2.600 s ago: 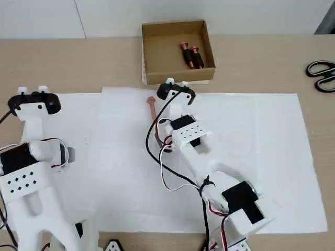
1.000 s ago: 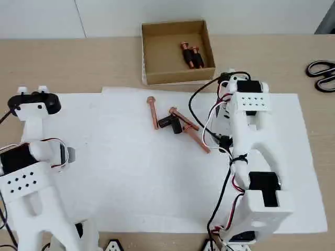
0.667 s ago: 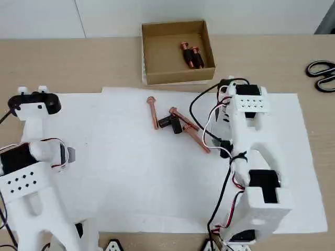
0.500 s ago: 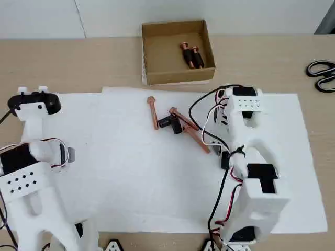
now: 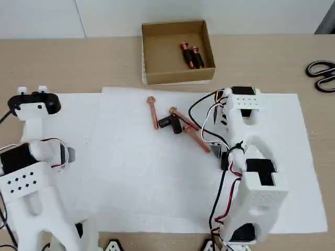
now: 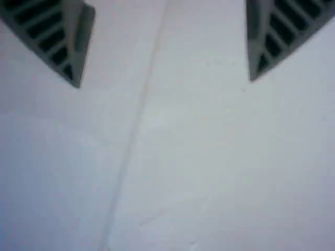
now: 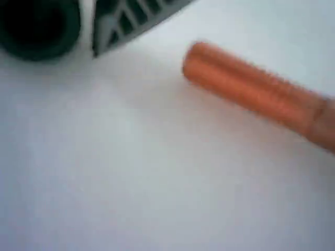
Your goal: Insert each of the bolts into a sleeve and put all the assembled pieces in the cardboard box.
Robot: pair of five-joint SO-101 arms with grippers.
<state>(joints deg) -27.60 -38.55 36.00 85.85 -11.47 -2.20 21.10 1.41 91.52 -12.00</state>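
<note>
Bolts [image 5: 180, 116], three, loose on the white sheet [image 5: 131, 172] in the middle of the table [image 5: 78, 63], not yet in the cardboard box [image 5: 162, 55]. Left bolt [image 5: 152, 112] alone, head toward the box, shaft pointing back toward the arms. Middle bolt [image 5: 184, 119] and right bolt [image 5: 199, 140] slanted, nearly parallel and close together, the right one nearer the arms and reaching furthest toward the right arm [image 5: 256, 183]. Two black sleeves lying side by side between the left bolt and the middle bolt, up against the latter. Inside the box, toward its right side, two assembled pieces [image 5: 191, 56] side by side, copper heads toward the far wall.

Left gripper [image 6: 165, 76] close over bare sheet, well away from the bolts, jaws spread wide, nothing between them. Right gripper [image 5: 224, 158] down at the sheet just beside the near end of the right bolt; jaw state impossible to tell. From the right wrist, a copper shaft [image 7: 251, 91] flat on the sheet close by, and a dark round shape [image 7: 36, 26] with a hollow middle at the edge, too blurred to name. Scissors [image 5: 320, 75] on bare table at the far right, well apart from everything else.
</note>
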